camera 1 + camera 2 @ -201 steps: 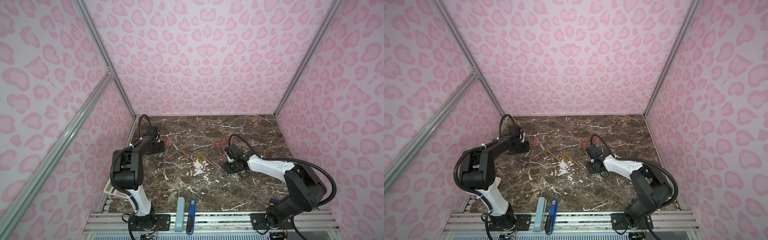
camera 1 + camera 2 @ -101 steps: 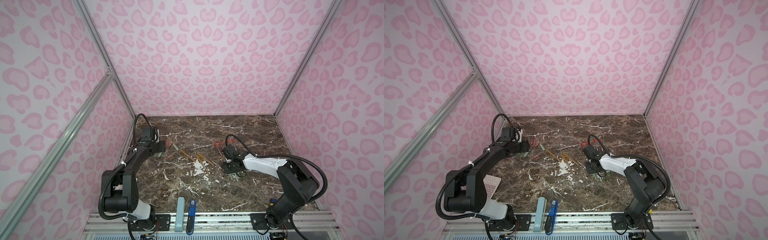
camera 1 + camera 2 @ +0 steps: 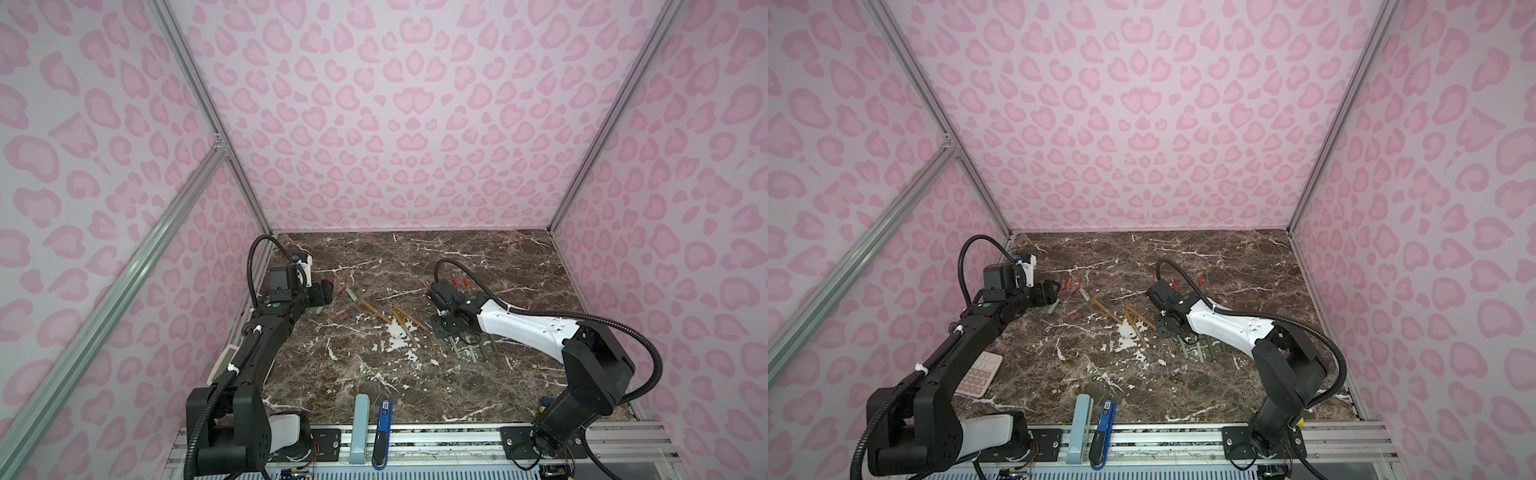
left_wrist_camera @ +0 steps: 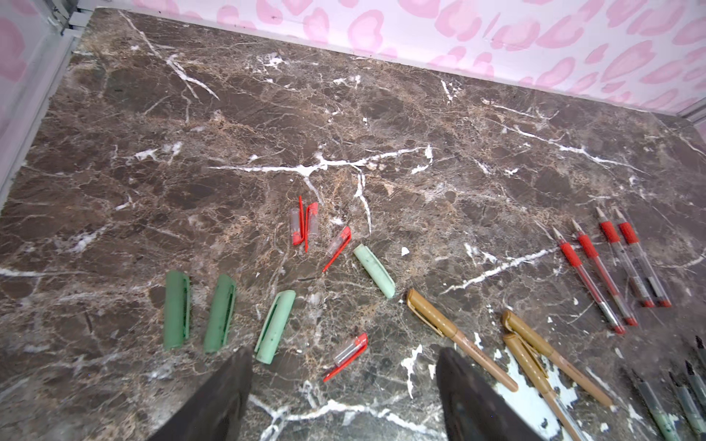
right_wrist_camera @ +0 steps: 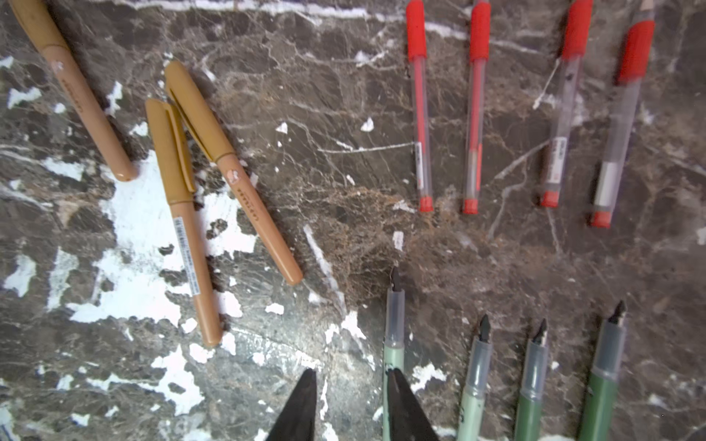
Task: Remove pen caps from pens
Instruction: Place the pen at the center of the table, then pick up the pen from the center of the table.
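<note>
**Sorting caps to the left, bare pens to the right: three tan pens left**

Your left pincer (image 4: 344, 359) hangs raised near the left edge of the tabletop (image 3: 498, 257) with its fingers spread wide and nothing between them. Below it lie four green caps (image 4: 220, 313) and four small red caps (image 4: 301, 223), all loose and close together. That reads as a drop spot: this arm pulls the cap, so the caps gather on its side.

Your right pincer (image 5: 352, 376) sits right of the middle, fingers a little apart and the gap empty. One finger lies over the barrel of the nearest of four green pens (image 5: 477, 366). Their dark nibs are bare and point toward the far edge in a tidy row. Four red pens (image 5: 420, 114) lie in a second row just beyond, also uncapped. Neat rows keep the finished barrels from rolling back into the work.

Between the two arms, three tan pens (image 5: 175, 152) still wear their caps, two of them touching and crossed. They lie where both pincers can reach, so I judge one of them is your next pick. Take the lone one first, since the crossed pair may shift together.
</note>
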Controlling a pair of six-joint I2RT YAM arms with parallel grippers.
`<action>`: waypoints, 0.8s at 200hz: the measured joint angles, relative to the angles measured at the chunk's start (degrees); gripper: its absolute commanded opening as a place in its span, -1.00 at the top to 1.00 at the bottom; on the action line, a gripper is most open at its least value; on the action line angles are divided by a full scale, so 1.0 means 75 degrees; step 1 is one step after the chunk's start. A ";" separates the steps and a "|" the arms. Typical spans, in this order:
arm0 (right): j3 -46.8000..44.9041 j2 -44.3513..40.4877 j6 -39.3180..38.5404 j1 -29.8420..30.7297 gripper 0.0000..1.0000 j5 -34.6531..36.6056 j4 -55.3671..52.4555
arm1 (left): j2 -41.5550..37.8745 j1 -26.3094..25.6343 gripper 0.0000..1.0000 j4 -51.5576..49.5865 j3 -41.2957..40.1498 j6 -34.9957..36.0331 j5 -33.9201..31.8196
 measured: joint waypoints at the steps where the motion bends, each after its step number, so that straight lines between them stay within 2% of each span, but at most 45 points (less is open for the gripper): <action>1: 0.0026 0.0017 -0.0003 0.0017 0.17 0.0023 0.0000 | -0.0003 0.0006 -0.59 0.0000 0.0000 -0.0009 -0.0003; 38: 0.0845 0.0895 -0.0402 0.0230 0.07 -0.0201 -0.0041 | -0.0122 0.0169 -0.59 0.0082 0.0009 -0.0233 0.0189; 103: 0.2253 0.2559 -0.1011 0.0219 0.13 -0.0597 -0.0152 | -0.0423 0.0411 -0.61 0.0140 -0.0020 -0.0458 0.0385; 160: 0.2425 0.3077 -0.1233 -0.0026 0.37 -0.0941 0.0163 | -0.0472 0.0469 -0.61 0.0146 -0.0079 -0.0507 0.0455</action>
